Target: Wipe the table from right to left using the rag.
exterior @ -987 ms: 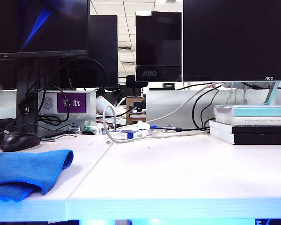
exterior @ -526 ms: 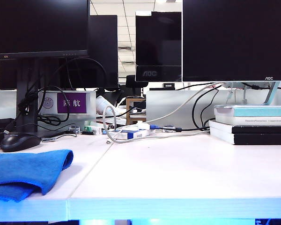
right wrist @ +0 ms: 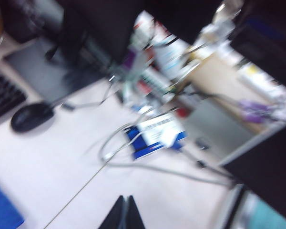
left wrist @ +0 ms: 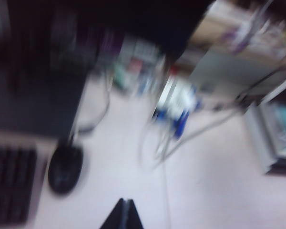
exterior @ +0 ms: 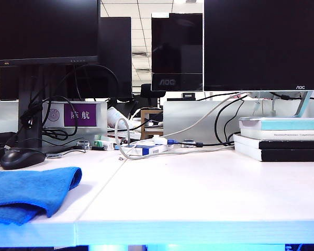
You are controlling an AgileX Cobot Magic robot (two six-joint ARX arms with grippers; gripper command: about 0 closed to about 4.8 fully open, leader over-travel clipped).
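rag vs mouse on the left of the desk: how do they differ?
The rag is bright blue, soft and folded flat; the mouse is black, hard and domed. The rag is clearly larger. The rag lies near the table's front edge; the mouse sits behind it, toward the monitors. Both rest on the left panel, untouched: the left pincer and right pincer are shut, holding nothing.

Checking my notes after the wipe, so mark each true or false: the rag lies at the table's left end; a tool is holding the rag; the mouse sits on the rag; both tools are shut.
1. The rag lies at the left end of the table: true.
2. A tool holds the rag: false; neither touches it.
3. The mouse sits on the rag: false; it rests on the table behind it.
4. The left tool and right tool are shut: true.
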